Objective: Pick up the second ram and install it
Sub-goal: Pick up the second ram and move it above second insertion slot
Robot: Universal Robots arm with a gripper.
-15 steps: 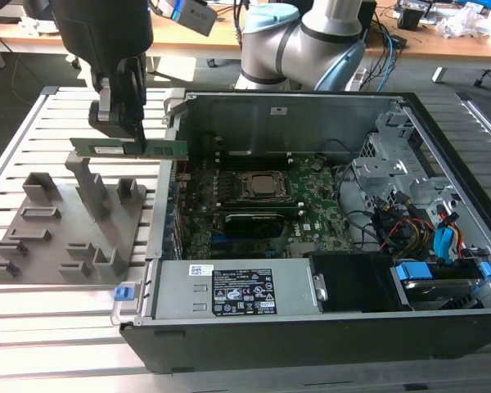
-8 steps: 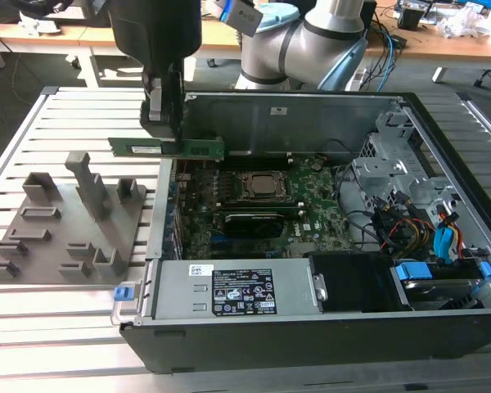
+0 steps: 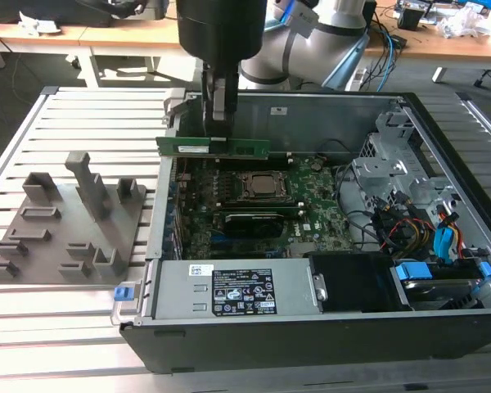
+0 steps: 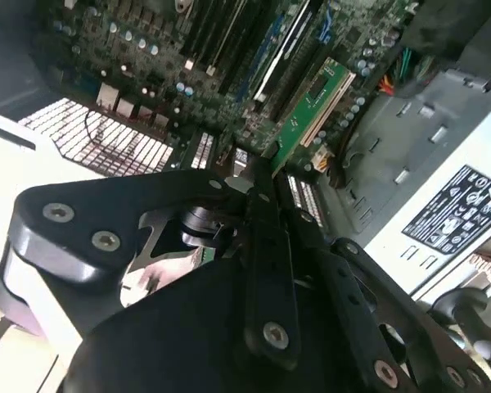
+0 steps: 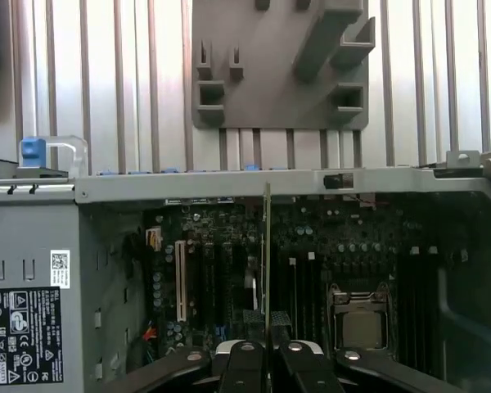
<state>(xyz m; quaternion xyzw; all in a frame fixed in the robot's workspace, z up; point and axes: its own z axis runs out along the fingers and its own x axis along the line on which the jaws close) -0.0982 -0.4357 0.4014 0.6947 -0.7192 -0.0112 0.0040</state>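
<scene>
1. The gripper [image 3: 219, 137] is squeezed tight on the second ram [image 3: 254, 148], near the stick's middle.
2. In the exterior view, the green stick is held level above the open computer case [image 3: 327, 115].
3. It is at 10 to 11 o'clock from the CPU socket [image 3: 258, 187], over the motherboard [image 3: 311, 213].
4. The grey holder tray [image 3: 57, 233] lies at 9 o'clock from the case, well apart from the stick.
</scene>
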